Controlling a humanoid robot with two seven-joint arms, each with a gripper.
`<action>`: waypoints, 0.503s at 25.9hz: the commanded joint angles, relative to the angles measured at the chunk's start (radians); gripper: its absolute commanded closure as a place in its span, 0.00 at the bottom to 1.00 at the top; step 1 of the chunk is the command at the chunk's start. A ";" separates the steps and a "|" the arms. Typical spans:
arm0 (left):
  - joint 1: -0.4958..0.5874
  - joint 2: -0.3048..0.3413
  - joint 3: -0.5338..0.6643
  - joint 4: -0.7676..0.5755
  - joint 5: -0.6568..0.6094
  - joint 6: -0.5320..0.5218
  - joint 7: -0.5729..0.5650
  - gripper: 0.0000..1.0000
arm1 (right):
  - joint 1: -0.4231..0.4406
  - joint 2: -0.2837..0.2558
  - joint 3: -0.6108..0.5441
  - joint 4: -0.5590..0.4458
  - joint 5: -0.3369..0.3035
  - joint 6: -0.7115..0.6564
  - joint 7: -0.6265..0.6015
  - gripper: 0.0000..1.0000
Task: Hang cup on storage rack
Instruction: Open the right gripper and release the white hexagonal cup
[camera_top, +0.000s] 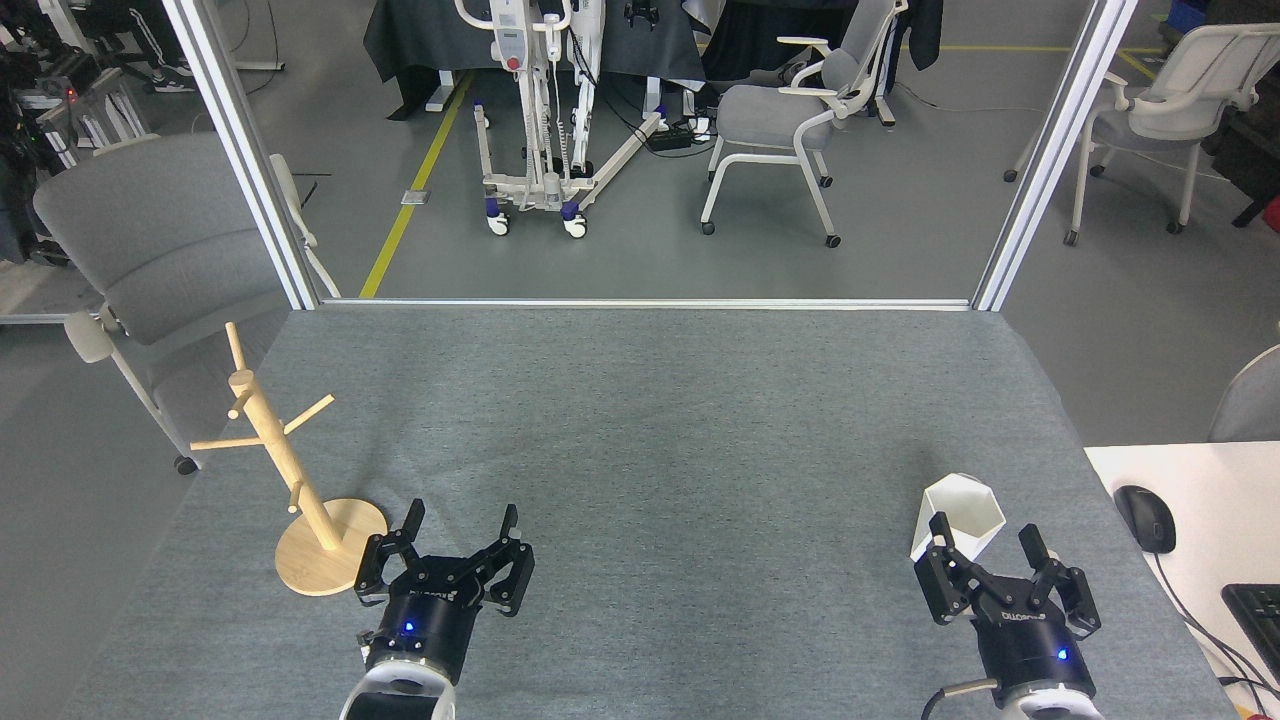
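So, going left to right across the gray felt-covered desk (640, 420): the storage rack (290, 470) sits over at about 8 o'clock of the desk, near the left edge. It's a light wood mug tree with a round disc base, and the post leans up toward 11 o'clock in this view, with a few bare pegs sticking out on both sides.

Just beside the rack's base, at its 3 o'clock, is the left end effector (462, 528). Its fingers are spread apart with only desk showing between them, and the near finger looks very close to the disc base, though I can't tell if it's actually touching.

Middle of the desk is plain gray cloth.

Over at around 4 o'clock of the desk is the cup (960, 518), white and faceted with the hexagonal rim, standing mouth up. The right end effector (985, 542) is right below it, fingers apart. Its left finger overlaps the cup's lower edge in the picture, and the right finger sits just off the cup's 4 o'clock side. No clear grip yet from what I can see.

Far right there's a white side table (1210, 500) with a black mouse (1145, 518) and the corner of a keyboard (1255, 610).
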 joint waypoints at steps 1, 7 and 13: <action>0.005 0.000 -0.001 -0.003 -0.005 0.007 0.003 0.00 | 0.001 -0.006 -0.002 -0.001 -0.003 -0.005 0.002 0.00; 0.028 0.003 -0.001 -0.018 -0.006 0.005 0.058 0.00 | -0.005 0.000 -0.039 -0.003 -0.006 -0.008 -0.001 0.00; 0.027 0.002 0.002 -0.029 0.006 -0.007 -0.008 0.01 | -0.002 0.008 -0.047 -0.017 -0.006 -0.004 -0.003 0.00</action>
